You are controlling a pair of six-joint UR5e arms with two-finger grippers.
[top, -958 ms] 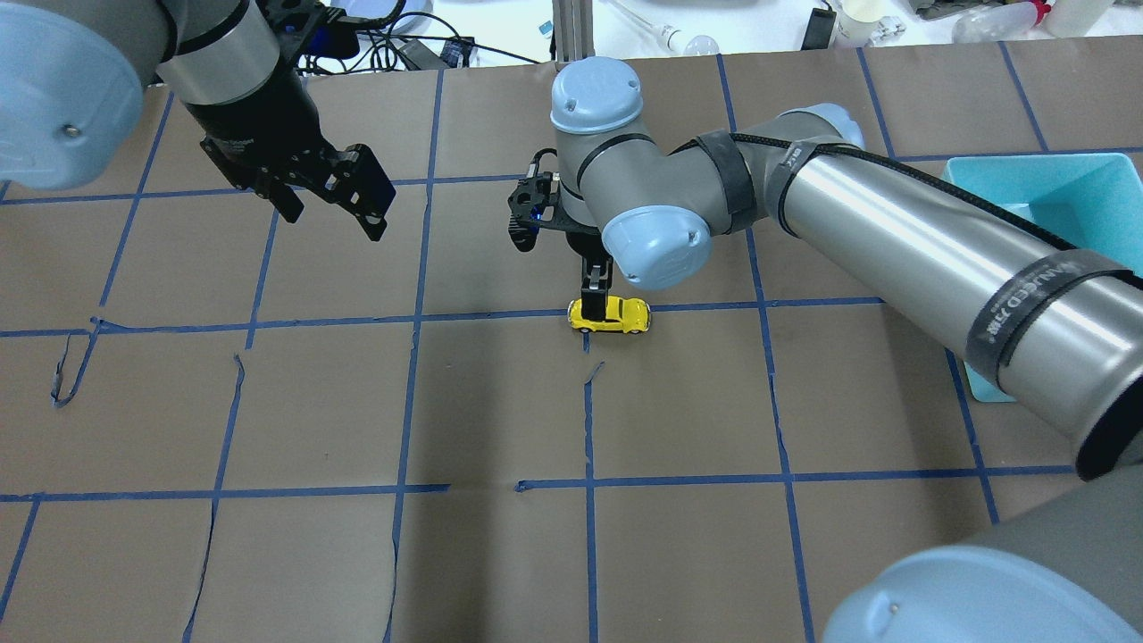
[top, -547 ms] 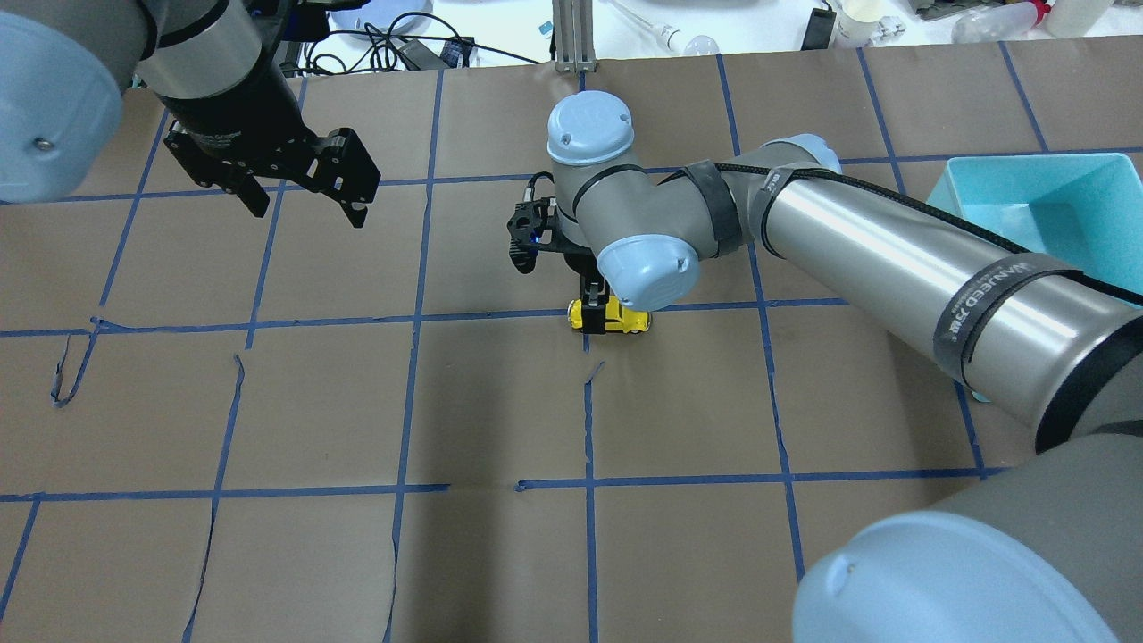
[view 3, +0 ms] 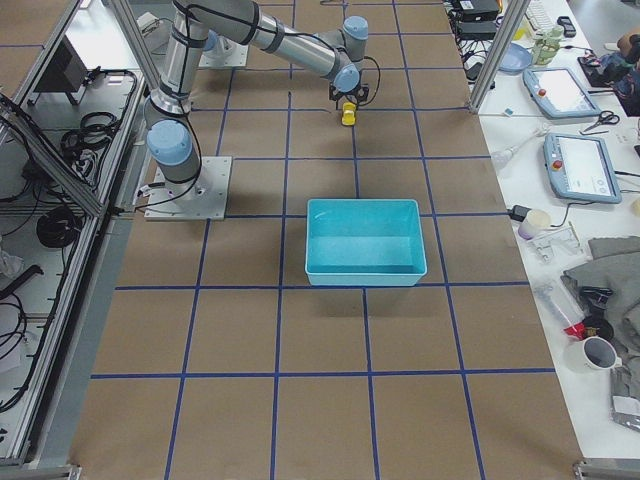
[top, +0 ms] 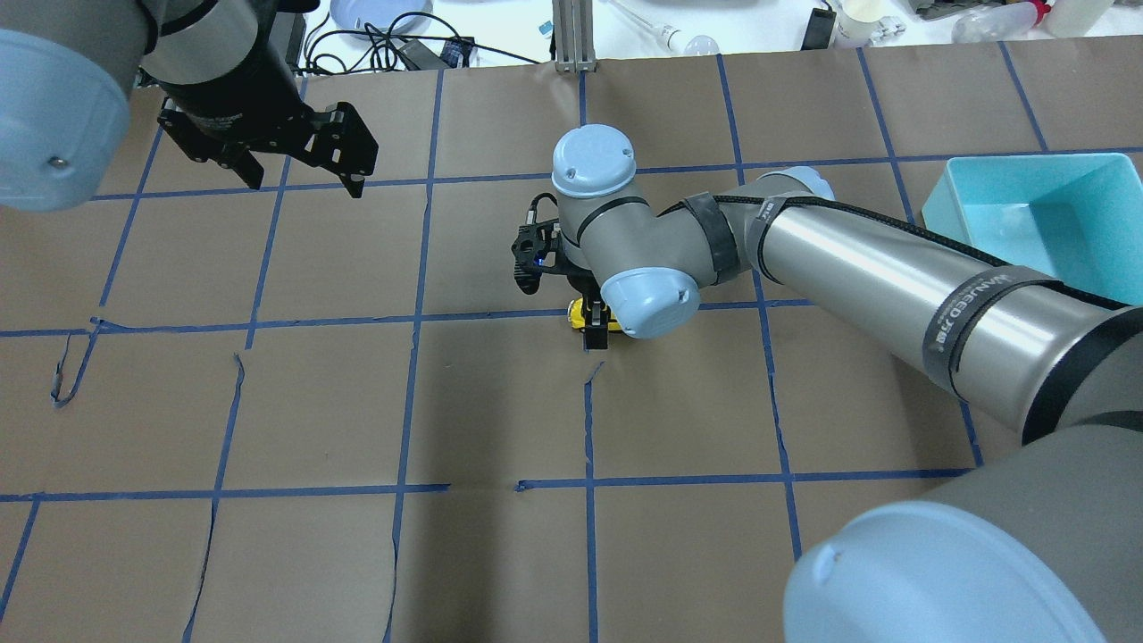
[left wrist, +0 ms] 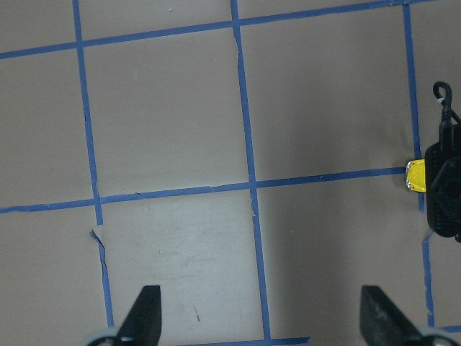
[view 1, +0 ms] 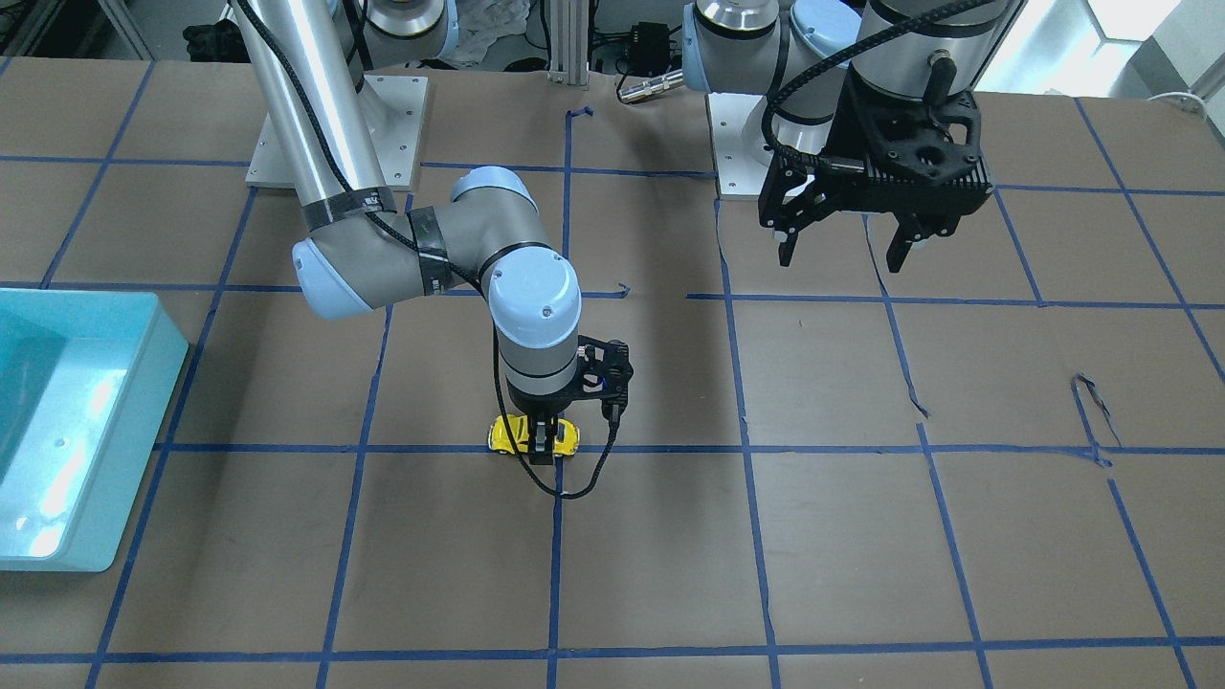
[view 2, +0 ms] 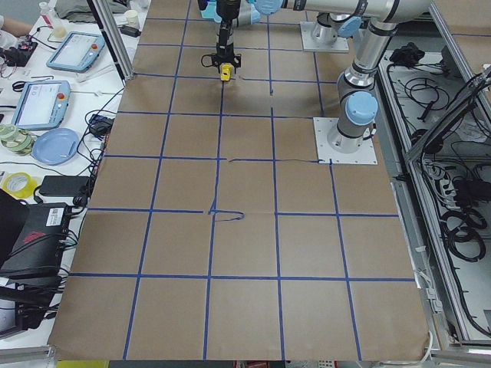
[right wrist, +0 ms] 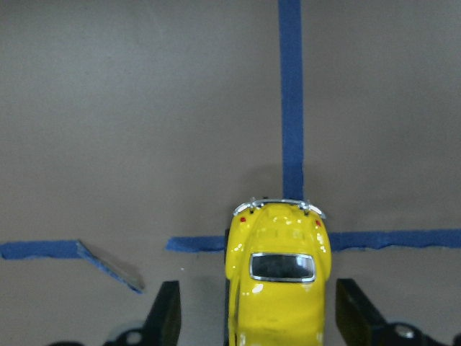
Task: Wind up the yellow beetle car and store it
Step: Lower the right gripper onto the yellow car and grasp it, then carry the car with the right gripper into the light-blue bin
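The yellow beetle car [right wrist: 277,295] stands on the brown paper table on a blue tape line, near the middle. My right gripper [right wrist: 259,321] is down over it, open, one finger on each side of the body with small gaps. In the front view the gripper [view 1: 543,445] covers the car's middle [view 1: 505,433]. From overhead the car [top: 579,313] is mostly hidden under my right wrist. My left gripper [top: 304,183] is open and empty, raised at the far left of the table; its wrist view shows the car's end [left wrist: 415,176] at the right edge.
A light blue bin [top: 1045,214] stands on the table at my right, apart from the car; it also shows in the front view [view 1: 96,306] and looks empty. Blue tape lines grid the paper, with a few torn loose ends.
My right gripper has come lower over the car, so the wrist now hides most of it from overhead. My left arm has drawn back toward the far left edge, still open.
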